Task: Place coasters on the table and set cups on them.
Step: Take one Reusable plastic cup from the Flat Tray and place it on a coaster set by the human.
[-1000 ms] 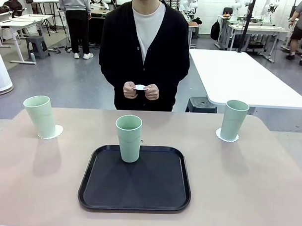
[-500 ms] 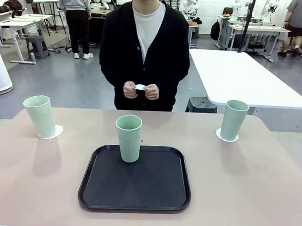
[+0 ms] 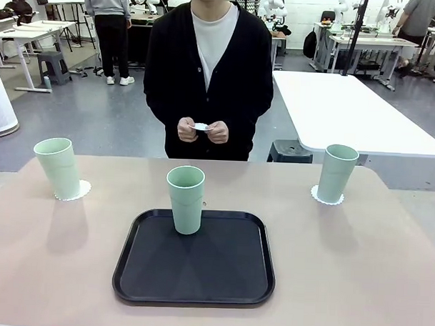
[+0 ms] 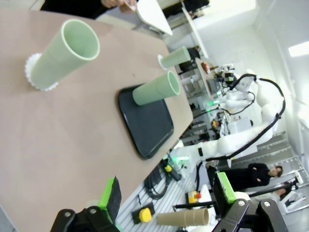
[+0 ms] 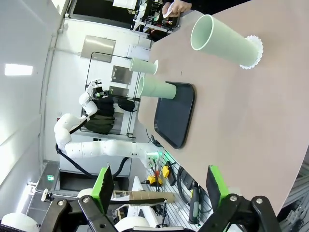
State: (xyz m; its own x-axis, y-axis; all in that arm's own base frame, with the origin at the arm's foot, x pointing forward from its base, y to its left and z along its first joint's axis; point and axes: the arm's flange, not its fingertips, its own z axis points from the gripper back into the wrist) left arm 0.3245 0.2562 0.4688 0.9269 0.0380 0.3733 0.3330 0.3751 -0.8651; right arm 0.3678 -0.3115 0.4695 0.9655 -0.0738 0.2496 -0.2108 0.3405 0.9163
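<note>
3 cups (image 3: 185,199): 2 on coasters (image 3: 79,194), 1 on blk tray (image 3: 199,270).

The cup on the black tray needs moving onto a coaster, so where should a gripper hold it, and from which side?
Probably across the upper wall of the cup, just below the rim, coming in level from the robot's side. It stands upright, tapered and handleless, widest at the top, and the black tray in front of it is bare.
</note>
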